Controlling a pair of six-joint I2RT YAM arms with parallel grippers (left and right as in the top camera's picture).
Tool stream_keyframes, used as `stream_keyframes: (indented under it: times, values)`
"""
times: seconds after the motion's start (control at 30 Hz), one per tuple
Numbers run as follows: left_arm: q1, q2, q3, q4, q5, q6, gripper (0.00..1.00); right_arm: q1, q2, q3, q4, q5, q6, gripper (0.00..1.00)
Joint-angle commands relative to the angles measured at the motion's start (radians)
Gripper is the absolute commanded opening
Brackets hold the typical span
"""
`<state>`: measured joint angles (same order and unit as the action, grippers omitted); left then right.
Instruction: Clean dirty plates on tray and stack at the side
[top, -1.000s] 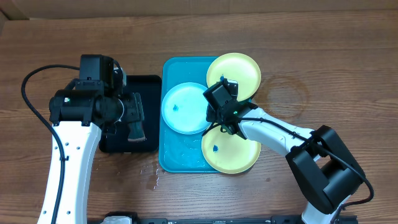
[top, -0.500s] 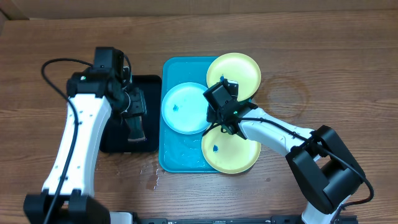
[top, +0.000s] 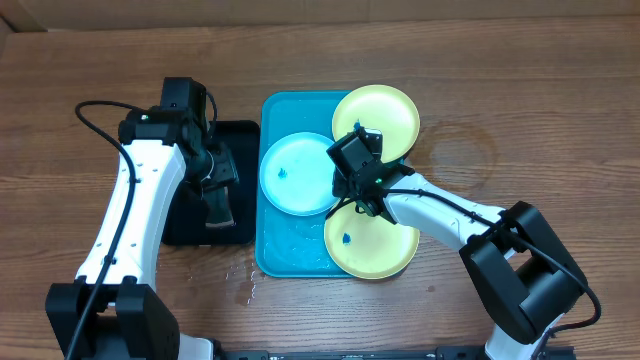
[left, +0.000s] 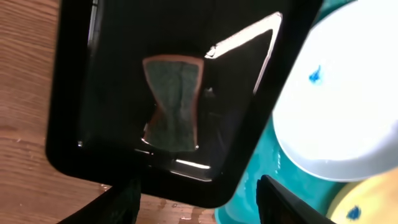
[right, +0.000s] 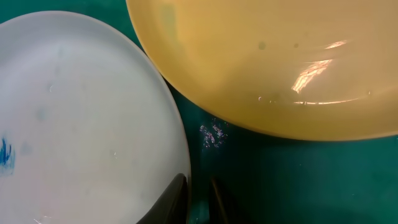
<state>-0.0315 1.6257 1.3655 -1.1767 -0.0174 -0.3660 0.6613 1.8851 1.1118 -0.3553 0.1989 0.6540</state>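
Three plates lie on the turquoise tray (top: 290, 255): a cyan plate (top: 297, 172) with a blue speck at left, a yellow-green plate (top: 380, 118) at the back and another yellow-green plate (top: 372, 248) in front. My right gripper (top: 350, 188) is at the cyan plate's right edge. In the right wrist view its narrow fingers (right: 198, 200) are slightly open astride the rim of the cyan plate (right: 81, 124), one finger over it and one beside it. My left gripper (top: 216, 178) hangs over the black tray (top: 180, 228). Its fingers (left: 202, 208) are spread wide and open, holding nothing.
A dark hourglass-shaped sponge (left: 173, 104) lies in the black tray (left: 93, 155), just left of the turquoise tray (left: 264, 186). Water drops sit on the wood (top: 245, 288) by the trays' front corners. Brown wooden table (top: 540, 120) surrounds everything.
My left arm has swung its upper links back and to the right while its gripper stays over the black tray. The right arm and all plates are unmoved.
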Motion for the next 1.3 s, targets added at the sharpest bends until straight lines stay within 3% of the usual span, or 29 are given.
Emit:
stream_keyframes:
  times: [0.0,0.2,0.37,0.7,1.27]
  values:
    - [-0.002,0.006,-0.003,0.004,-0.091,-0.035,0.59,0.0,0.007,0.001,0.007,0.018,-0.007,0.15]
    - [-0.002,0.043,-0.005,0.018,-0.136,-0.043,0.56,0.0,0.007,0.001,0.013,0.018,-0.006,0.16]
    - [-0.003,0.105,-0.005,0.006,-0.121,-0.056,0.44,0.0,0.007,0.001,0.014,0.018,-0.006,0.19]
    - [-0.003,0.254,-0.005,0.003,-0.124,-0.061,0.42,0.0,0.007,0.001,0.018,0.018,-0.006,0.23]
    - [-0.002,0.364,-0.005,0.049,-0.127,-0.011,0.24,0.0,0.007,0.001,0.018,0.018,-0.006,0.24]
